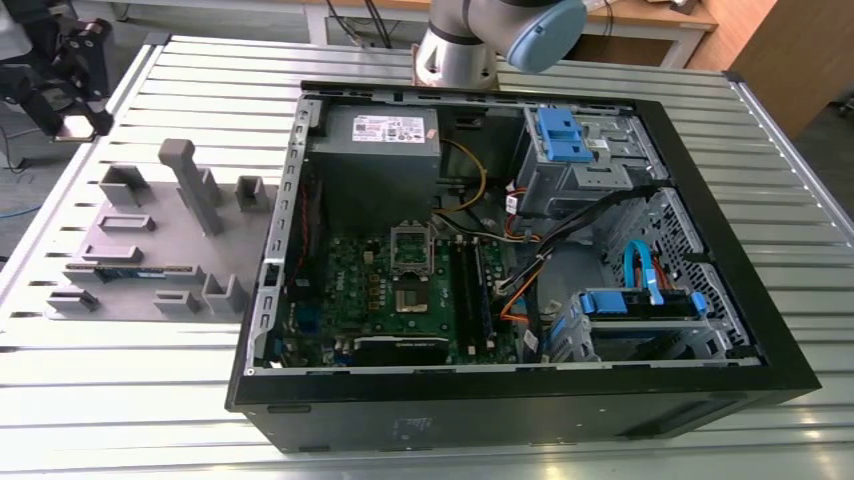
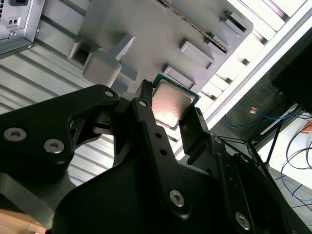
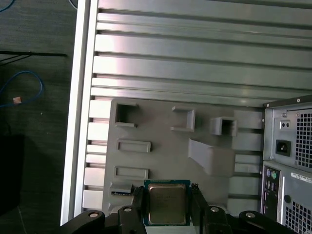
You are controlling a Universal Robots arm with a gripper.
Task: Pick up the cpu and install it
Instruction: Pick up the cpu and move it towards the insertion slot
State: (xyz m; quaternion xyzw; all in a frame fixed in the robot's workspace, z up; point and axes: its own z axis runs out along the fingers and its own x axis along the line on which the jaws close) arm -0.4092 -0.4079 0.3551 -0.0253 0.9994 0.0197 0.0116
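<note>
While the cpu (image 3: 166,204) is clamped by two opposite edges, the pincer (image 3: 168,197) is seen closed only as far as the chip's width, one dark finger (image 2: 152,134) lying against each side and the shiny metal top left uncovered between them. Beyond the fingertips, and well apart from the chip as judged from both wrist views, the grey holder tray (image 3: 161,141) with its empty pockets is found on the slatted metal table (image 3: 195,53). Further out from the pincer, to one side of the tray, the open computer case (image 1: 267,330) is laid flat, and the green motherboard (image 1: 350,270) is exposed inside it. The pick-up is judged complete, since the chip is carried clear of the tray. Installation is judged not yet done, because the chip is held well apart from the case and nothing is seen being set on the board.
</note>
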